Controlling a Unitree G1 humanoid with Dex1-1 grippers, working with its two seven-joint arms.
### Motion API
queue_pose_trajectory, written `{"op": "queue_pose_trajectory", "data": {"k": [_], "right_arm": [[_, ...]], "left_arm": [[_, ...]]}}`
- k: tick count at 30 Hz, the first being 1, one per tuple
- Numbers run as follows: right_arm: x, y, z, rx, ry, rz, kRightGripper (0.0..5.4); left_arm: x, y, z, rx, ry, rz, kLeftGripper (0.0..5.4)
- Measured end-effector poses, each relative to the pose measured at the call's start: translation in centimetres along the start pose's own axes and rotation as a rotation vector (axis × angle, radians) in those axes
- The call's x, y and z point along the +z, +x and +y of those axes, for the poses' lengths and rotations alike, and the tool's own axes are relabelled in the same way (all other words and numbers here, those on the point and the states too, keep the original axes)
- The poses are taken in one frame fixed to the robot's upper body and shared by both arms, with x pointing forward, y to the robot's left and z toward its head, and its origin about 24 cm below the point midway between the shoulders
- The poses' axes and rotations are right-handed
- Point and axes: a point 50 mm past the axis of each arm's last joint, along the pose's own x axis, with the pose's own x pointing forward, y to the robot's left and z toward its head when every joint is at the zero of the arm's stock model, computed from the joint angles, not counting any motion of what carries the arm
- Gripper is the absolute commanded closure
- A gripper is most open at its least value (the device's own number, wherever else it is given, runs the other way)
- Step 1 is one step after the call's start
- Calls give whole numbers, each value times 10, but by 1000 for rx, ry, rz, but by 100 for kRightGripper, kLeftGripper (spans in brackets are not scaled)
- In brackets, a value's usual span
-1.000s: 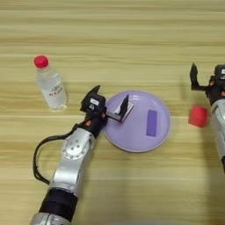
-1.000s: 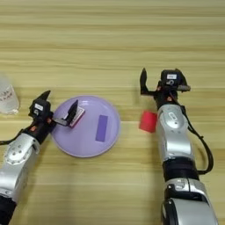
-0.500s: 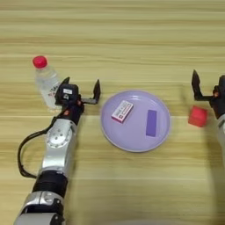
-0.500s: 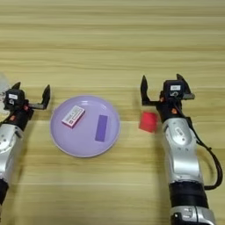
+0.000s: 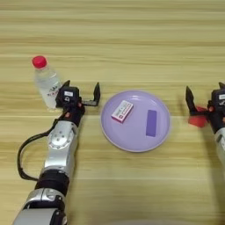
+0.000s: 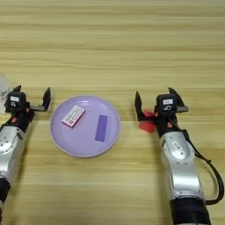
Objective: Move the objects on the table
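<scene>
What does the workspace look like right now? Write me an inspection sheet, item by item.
Surface: light-wood table, striped grain.
Job's things: white box lies flat on the lilac plate; bottle upright at far left; red cube right of the plate.
Clutter: a purple bar on the plate beside the box.
Grippers: left gripper open, empty, between bottle and plate; right gripper open, its jaws above and past the cube, not closed on it.
Cables: black cable looped beside the left arm; another by the right arm.
Surroundings: nothing seen.
</scene>
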Motion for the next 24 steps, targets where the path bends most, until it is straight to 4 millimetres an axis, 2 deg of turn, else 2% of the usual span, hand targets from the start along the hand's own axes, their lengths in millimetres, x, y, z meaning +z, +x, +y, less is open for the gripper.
{"op": "queue_pose_trajectory", "data": {"k": [9,17,20,24], "right_arm": [[-11,-6,3,15,-9,61,0],[-30,-10,3,10,2,150,0],[-38,-11,4,12,12,180,43],[-42,-10,16,39,45,179,87]], "left_arm": [[-2,0,0,0,-1,6,1],[-1,0,0,0,1,0,1],[-3,1,0,1,2,7,0],[-7,1,0,8,0,26,0]]}}
